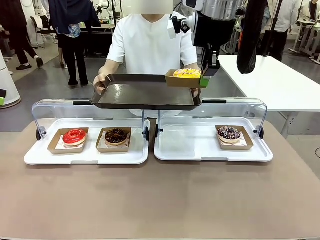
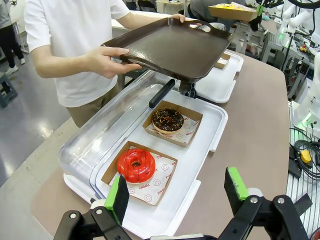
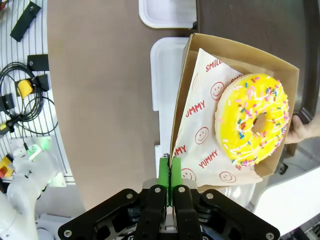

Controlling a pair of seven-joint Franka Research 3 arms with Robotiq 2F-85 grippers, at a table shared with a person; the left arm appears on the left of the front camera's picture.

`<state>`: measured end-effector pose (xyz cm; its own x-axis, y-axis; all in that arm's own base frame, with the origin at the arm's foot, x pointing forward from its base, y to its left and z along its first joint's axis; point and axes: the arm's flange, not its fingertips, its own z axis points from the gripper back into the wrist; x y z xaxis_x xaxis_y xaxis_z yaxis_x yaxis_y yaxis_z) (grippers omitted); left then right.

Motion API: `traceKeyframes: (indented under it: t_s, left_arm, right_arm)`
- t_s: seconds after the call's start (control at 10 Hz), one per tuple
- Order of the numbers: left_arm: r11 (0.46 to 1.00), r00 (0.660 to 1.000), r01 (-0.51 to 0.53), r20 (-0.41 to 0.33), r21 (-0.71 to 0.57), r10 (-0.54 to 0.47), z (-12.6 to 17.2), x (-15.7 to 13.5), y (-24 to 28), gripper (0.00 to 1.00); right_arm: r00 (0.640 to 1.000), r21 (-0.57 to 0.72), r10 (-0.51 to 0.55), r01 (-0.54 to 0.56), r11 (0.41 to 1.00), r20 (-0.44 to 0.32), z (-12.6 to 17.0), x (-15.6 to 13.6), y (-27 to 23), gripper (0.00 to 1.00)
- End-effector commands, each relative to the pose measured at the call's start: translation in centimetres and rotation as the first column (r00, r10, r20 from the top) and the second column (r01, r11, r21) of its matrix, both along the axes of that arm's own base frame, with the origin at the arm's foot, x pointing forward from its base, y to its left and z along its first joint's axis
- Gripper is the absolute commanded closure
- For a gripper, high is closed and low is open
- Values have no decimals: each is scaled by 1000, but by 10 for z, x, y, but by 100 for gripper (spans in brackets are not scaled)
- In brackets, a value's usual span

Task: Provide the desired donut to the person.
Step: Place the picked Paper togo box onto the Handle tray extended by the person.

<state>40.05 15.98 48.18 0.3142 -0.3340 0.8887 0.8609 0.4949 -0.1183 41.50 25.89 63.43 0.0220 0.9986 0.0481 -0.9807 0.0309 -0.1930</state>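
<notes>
Across the table, front view: right end effector (image 1: 204, 81) clamped on a cardboard box (image 1: 176, 80) with the yellow sprinkled donut (image 1: 187, 73), box over the right corner of the dark tray (image 1: 145, 95) the person (image 1: 150, 45) holds up in both hands. Left wrist view: left end effector (image 2: 177, 187) jaws wide apart, gripping nothing, above a white tray (image 2: 212, 117) with a red donut (image 2: 136, 165) and a chocolate donut (image 2: 168, 119). Right wrist view: green pads (image 3: 164, 175) pinch the box's side wall; donut sits on printed paper (image 3: 202, 125).
</notes>
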Motion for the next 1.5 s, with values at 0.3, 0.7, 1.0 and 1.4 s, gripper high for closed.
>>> traceKeyframes:
  t_s: [0.3, 0.7, 1.0, 1.4]
  left_arm:
    - [1000, 1000, 1, 8, -12, 0, 0, -1, 0, 0]
    - [1000, 1000, 1, 8, -12, 0, 0, -1, 0, 0]
    - [1000, 1000, 1, 8, -12, 0, 0, -1, 0, 0]
    - [1000, 1000, 1, 8, -12, 0, 0, -1, 0, 0]
  right_arm:
    - [990, 25, 140, -140, 990, 5, -1, 45, 31, 98]
    - [991, 19, 117, -117, 993, -57, -32, 103, 45, 98]
    - [991, 5, 100, -100, 995, -91, -56, 128, 42, 98]
    - [986, -11, 94, -96, 995, -141, -74, 142, 29, 98]
